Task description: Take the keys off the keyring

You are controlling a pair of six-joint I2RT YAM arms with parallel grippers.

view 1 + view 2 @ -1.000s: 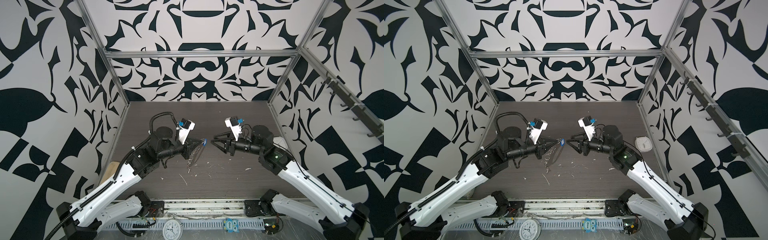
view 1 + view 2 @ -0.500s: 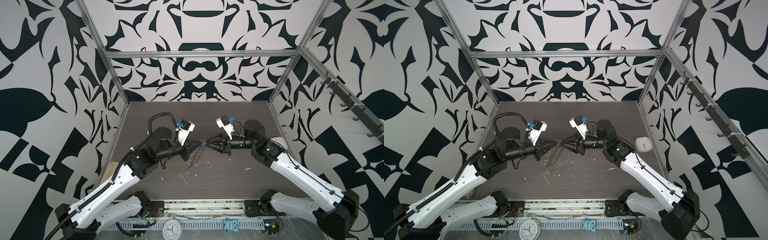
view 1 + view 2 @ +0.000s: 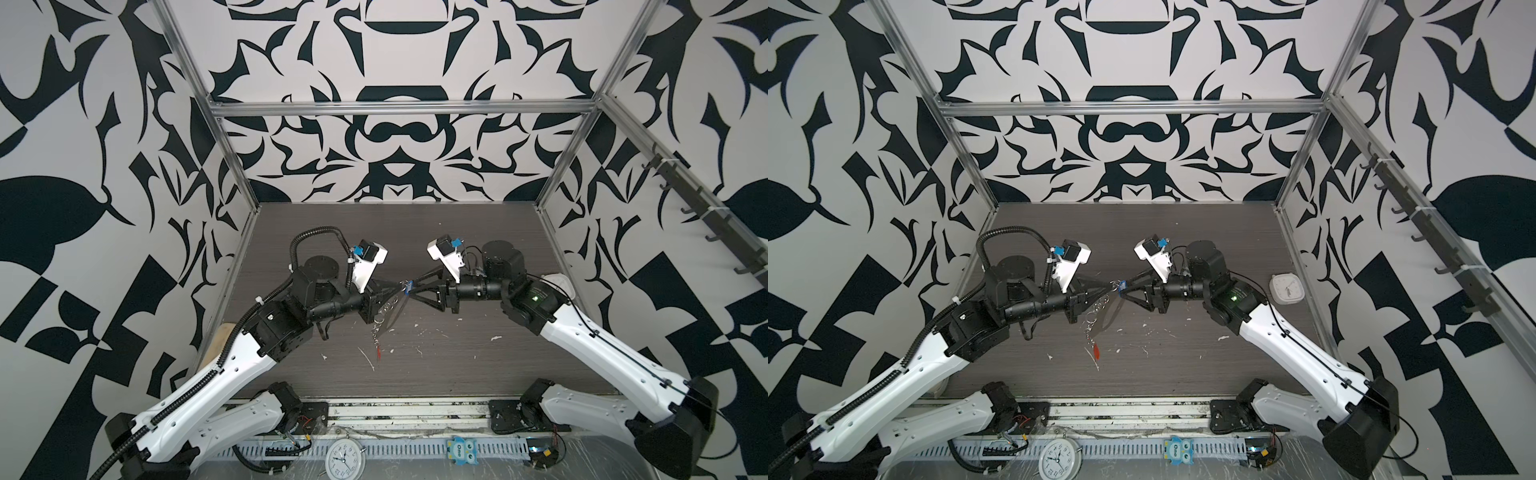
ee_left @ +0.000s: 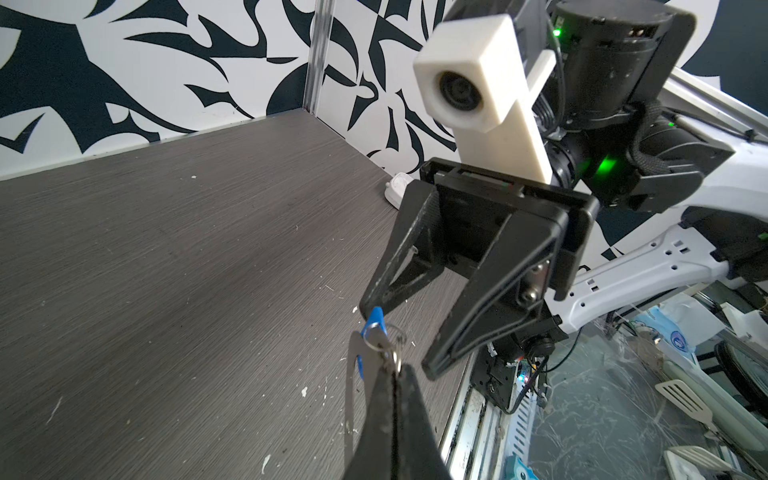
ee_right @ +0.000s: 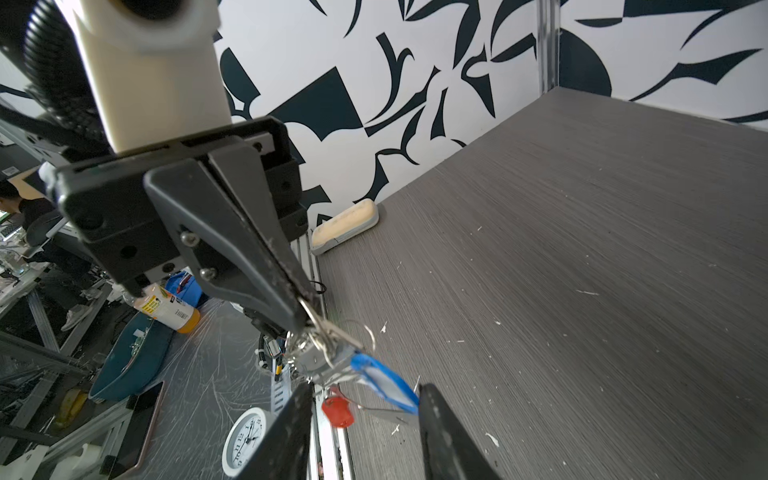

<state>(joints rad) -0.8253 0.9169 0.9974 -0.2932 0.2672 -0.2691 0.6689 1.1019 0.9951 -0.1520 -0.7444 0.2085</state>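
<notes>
Left tool [image 3: 398,287] is clenched on the keyring [image 3: 377,334] at mid-frame, and the chain is hung toward lower frame, ended by the red key [image 3: 379,352]. Just rightward, the blue key [image 3: 409,286] is pointed lengthwise into the right tool [image 3: 412,290], whose parted jaws are set around it, seemingly unclamped.

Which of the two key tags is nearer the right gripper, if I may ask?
The blue tag, right at the right gripper's fingertips; the red tag dangles lower at the keyring's end.
</notes>
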